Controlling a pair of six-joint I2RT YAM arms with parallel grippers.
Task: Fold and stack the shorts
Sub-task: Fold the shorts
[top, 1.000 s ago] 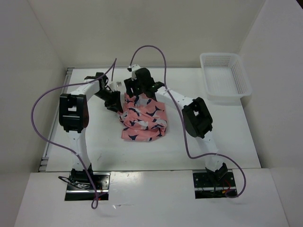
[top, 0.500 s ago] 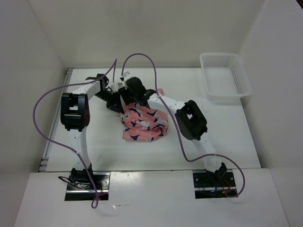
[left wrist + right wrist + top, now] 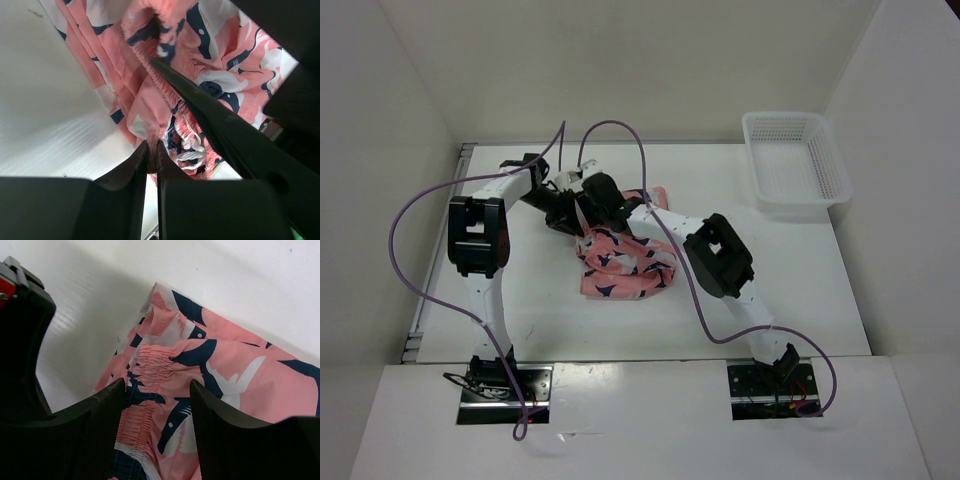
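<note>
Care is needed now with the hold on the waistband, which I judge to be the step in hand. Soft salmon-pink fabric shorts (image 3: 625, 262) printed with small navy and white bird shapes lie crumpled near the middle of the white table (image 3: 800, 290), well apart from the white plastic mesh basket (image 3: 795, 160) at the far right corner. Both grippers are at the far left end of the shorts. The left gripper (image 3: 150, 150) has its two black fingers pressed together on a thin fold of the fabric, just beside the gathered elastic band. The right gripper (image 3: 157, 405) has its fingers wide apart, and the gathered waistband runs in the gap between them. I cannot tell if they touch the cloth. To do this well, the right gripper should take the elastic edge deep between its fingers before closing, not only one loose layer. After that, both arms should draw apart gently, so the band lies straight and flat.
</note>
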